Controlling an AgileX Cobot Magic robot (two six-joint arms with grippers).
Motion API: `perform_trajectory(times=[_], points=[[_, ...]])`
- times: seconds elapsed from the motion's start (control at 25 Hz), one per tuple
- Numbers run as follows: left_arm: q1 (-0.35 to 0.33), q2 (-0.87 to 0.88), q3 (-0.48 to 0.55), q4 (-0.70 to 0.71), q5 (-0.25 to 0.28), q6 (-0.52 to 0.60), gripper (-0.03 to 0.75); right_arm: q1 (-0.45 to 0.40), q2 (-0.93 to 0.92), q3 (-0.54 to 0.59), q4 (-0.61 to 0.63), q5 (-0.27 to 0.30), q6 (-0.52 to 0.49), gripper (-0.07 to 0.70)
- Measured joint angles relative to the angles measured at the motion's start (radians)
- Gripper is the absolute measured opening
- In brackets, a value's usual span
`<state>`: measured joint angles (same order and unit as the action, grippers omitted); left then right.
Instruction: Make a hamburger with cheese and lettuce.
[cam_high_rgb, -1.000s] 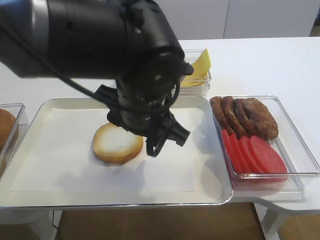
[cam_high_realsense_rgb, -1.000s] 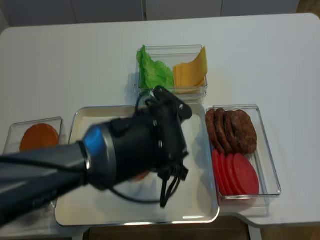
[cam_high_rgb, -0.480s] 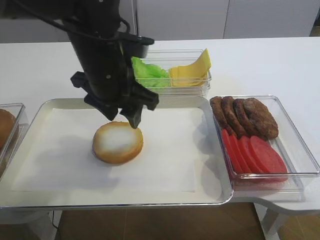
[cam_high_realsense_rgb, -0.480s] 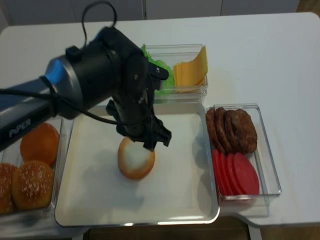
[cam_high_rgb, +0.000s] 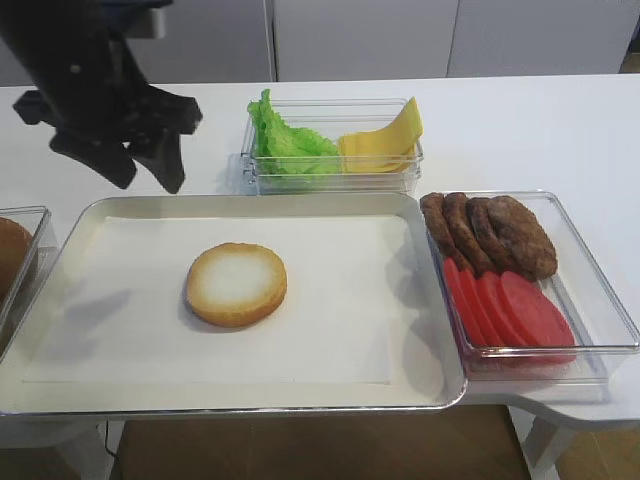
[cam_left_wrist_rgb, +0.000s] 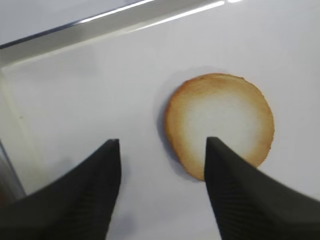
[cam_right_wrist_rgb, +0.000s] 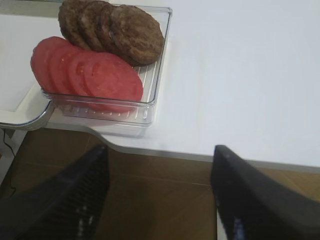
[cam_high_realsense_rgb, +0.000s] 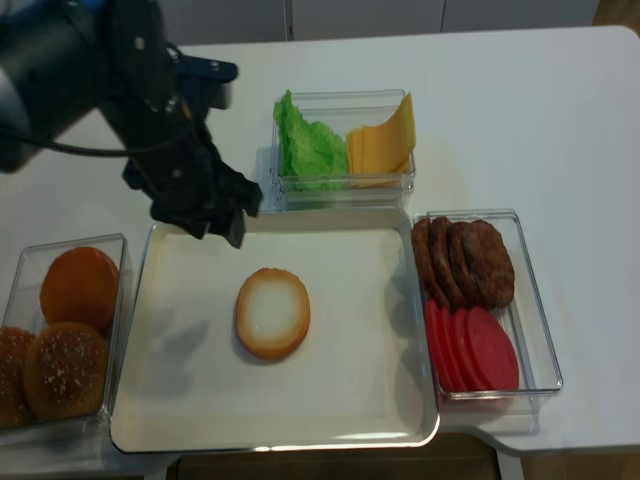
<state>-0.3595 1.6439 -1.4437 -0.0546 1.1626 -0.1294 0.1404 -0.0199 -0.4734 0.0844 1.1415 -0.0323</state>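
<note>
The hamburger is a single bun half, cut face up, on the white paper in the silver tray; it also shows from overhead and in the left wrist view. My left gripper is open and empty, raised above the tray's far left corner, away from the bun. The lettuce and the cheese share a clear box behind the tray. My right gripper is open and empty, past the table's front edge, near the tomato box.
A clear box at the right holds brown patties and red tomato slices, also in the right wrist view. A clear box at the left holds whole buns. The table edge lies just beyond the right fingers.
My left arm has drawn back from over the bun half to the tray's far left corner and risen. The bun half has stayed where it was and now shows whole.
</note>
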Motion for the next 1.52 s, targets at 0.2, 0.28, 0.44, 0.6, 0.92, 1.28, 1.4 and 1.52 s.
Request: perform_trajectory(times=[0.2, 0.28, 0.44, 0.6, 0.92, 1.28, 1.4, 1.52], points=[[0.098, -0.046, 0.0, -0.002, 0.052, 0.029, 0.397, 0.0, 0.0, 0.0, 0.0, 0.0, 0.0, 0.478], [0.135, -0.06, 0.0, -0.002, 0.062, 0.031, 0.397, 0.0, 0.0, 0.0, 0.0, 0.0, 0.0, 0.478], [0.187, -0.121, 0.035, -0.002, 0.068, 0.045, 0.397, 0.0, 0.0, 0.0, 0.0, 0.0, 0.0, 0.478], [0.217, -0.195, 0.092, 0.032, 0.071, 0.046, 0.397, 0.0, 0.0, 0.0, 0.0, 0.0, -0.002, 0.478], [0.246, -0.392, 0.264, 0.085, 0.073, 0.047, 0.397, 0.0, 0.0, 0.0, 0.0, 0.0, -0.002, 0.478], [0.259, -0.689, 0.432, 0.085, 0.082, 0.039, 0.397, 0.0, 0.0, 0.0, 0.0, 0.0, -0.002, 0.478], [0.259, -0.788, 0.474, 0.09, 0.09, 0.035, 0.397, 0.0, 0.0, 0.0, 0.0, 0.0, -0.002, 0.478], [0.259, -0.892, 0.501, 0.102, 0.092, 0.021, 0.397, 0.0, 0.0, 0.0, 0.0, 0.0, -0.002, 0.478]])
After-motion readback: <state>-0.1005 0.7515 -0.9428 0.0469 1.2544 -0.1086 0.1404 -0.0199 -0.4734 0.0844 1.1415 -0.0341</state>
